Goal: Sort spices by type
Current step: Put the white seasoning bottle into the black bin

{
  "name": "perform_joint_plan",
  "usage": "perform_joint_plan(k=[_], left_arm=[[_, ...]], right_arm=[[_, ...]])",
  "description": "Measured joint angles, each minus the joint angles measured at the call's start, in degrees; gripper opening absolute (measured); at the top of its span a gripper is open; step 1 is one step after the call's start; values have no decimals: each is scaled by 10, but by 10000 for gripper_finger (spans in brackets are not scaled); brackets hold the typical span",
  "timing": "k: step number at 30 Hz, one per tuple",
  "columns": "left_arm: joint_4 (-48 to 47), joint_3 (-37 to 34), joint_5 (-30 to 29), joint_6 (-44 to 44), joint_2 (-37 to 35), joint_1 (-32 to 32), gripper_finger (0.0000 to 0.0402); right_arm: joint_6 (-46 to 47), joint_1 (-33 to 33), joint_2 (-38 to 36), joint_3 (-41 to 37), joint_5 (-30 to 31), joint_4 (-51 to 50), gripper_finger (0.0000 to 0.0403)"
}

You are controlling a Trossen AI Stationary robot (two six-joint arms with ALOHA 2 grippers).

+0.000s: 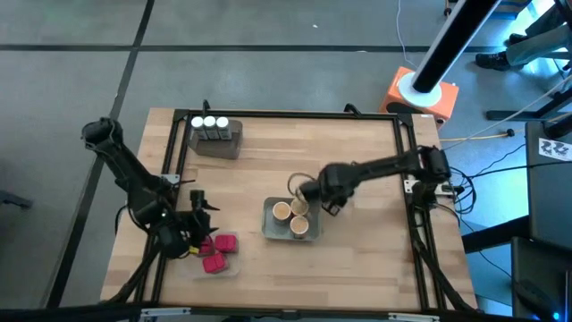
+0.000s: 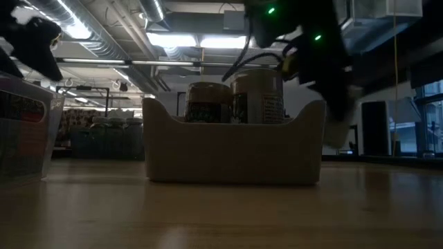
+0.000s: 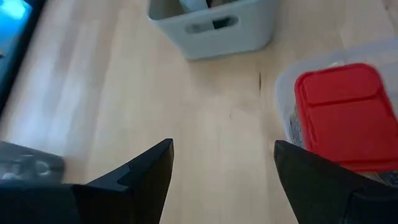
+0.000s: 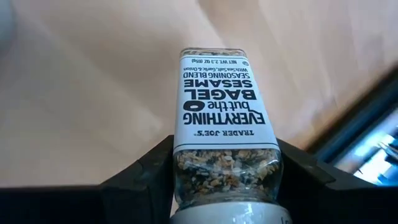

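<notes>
Right gripper point(image 1: 308, 190) over the middle of the light wooden table point(image 1: 295, 143), at the far edge of the grey rectangular tray point(image 1: 268, 219). Its jaws are clamped on a clear glass seasoning jar with a white label point(image 4: 219, 134). Three round tan-lidded jars point(image 1: 293, 217) sit in that tray. Left gripper point(image 3: 221, 180), jaws wide and empty, hovers near the table's front left corner beside the small red boxy containers point(image 1: 217, 252). Three white-capped dark jars point(image 1: 209, 123) stand in the grey tray point(image 1: 219, 145) at the far left corner.
</notes>
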Motion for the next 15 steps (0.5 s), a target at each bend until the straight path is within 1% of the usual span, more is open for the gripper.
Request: perform_joint_plan(k=[5,9,15], left_arm=[[78,-35,55,75,0,48,262],[125,-49,63,123,0,75,262],[175,-57,71,179,0,109,262]], right_arm=[[-59,-70,0,0,-7,58,204],[-98,-117,0,0,-26,115,204],[-115,-179,0,0,-84,193,204]])
